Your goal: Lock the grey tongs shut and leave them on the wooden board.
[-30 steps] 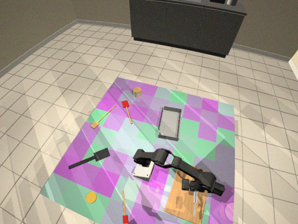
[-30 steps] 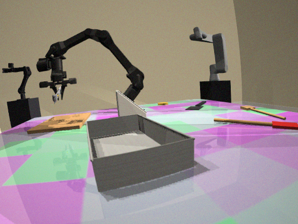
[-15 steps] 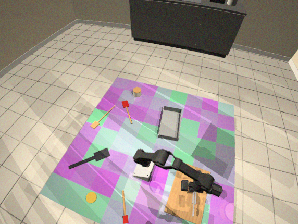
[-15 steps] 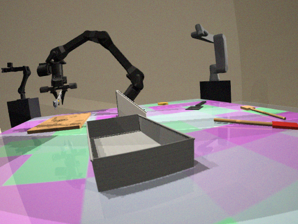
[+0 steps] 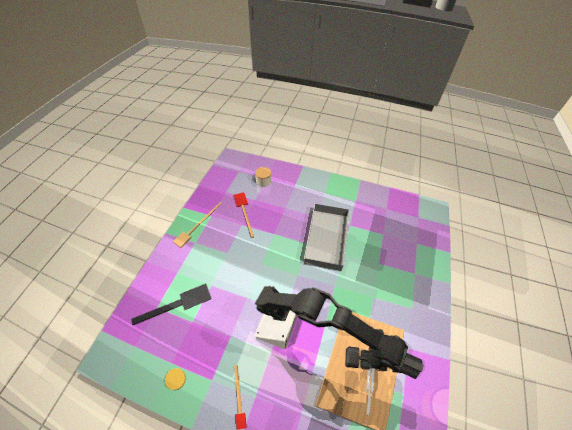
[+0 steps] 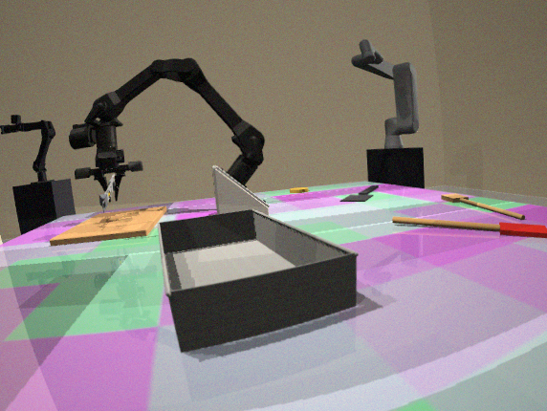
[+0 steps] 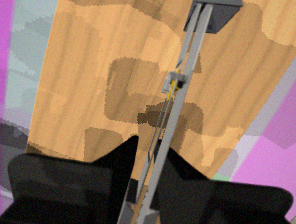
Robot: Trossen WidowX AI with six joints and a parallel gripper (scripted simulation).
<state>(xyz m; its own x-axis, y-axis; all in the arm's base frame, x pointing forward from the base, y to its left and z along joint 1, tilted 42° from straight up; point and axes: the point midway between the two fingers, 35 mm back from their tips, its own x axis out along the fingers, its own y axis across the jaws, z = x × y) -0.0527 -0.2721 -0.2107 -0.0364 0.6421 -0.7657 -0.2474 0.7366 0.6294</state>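
Note:
My gripper (image 5: 366,366) (image 6: 110,192) (image 7: 146,142) points down over the wooden board (image 5: 340,369) (image 6: 86,230) (image 7: 75,90). It is shut on the grey tongs (image 5: 369,393) (image 7: 173,120). The two long arms of the tongs run close together, nearly parallel, between the fingers, with a dark block at the far end in the wrist view. In the exterior view the tongs are above the board, with one end hanging lower near its surface; contact there cannot be told. The lock inside the hinge cannot be seen. The roasting tin (image 5: 332,210) (image 6: 268,301) holds nothing visible.
A white sloped block (image 5: 272,331) (image 6: 234,193) stands by the arm's base, left of the board. Further left lie a black spatula (image 5: 195,297) (image 6: 358,197), a yellow disc (image 5: 175,379) and a red-headed tool (image 5: 240,421). A short cylinder (image 5: 263,177) stands at the back.

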